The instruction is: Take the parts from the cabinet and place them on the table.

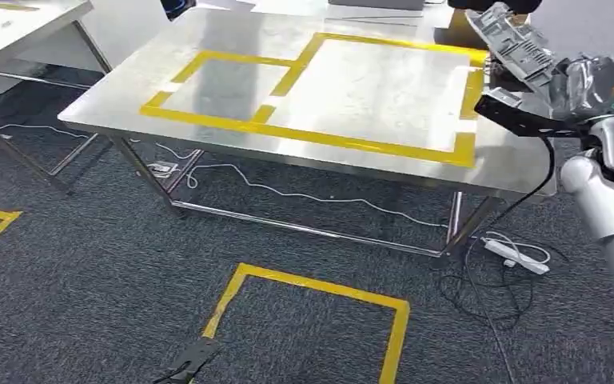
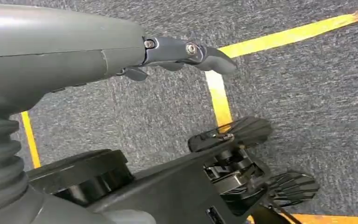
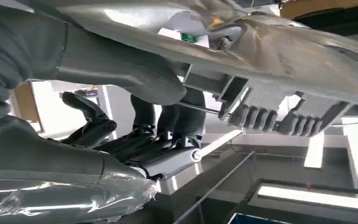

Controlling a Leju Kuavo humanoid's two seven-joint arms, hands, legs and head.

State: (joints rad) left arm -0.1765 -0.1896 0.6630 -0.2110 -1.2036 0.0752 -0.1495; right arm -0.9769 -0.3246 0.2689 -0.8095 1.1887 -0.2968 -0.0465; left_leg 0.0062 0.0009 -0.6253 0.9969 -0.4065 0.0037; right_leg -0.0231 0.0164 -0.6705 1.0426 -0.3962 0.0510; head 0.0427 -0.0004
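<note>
R hand (image 3: pixel 135 116) was clamped on a grey ribbed part (image 1: pixel 516 44): thick thumb over the top face, dark fingers (image 3: pixel 177 116) curled under it, per the R wrist view. In the head view the part sat at the upper right of the frame, carried over the far right corner of the steel counter (image 1: pixel 112 104), w/ no contact visible between part and surface. R arm, partly wrapped in clear plastic, came in from the right edge.

L hand (image 2: pixel 182 53) hung over the carpet, fingers loosely extended, holding nothing.

The counter carried yellow tape rectangles (image 1: pixel 320 88), a small one left and a larger one right. White cables (image 1: pixel 288 192) and a power strip (image 1: pixel 520 254) lay on the carpet beneath; another yellow tape square (image 1: pixel 312 312) marked the floor at lower centre.

Risks, as a judgement: the part looked long and held near one end, so it could tilt or slip on release. It hung close to the counter's right edge, so letting go too early might drop it outside the tape or off the edge. A low approach could knock the rim.
</note>
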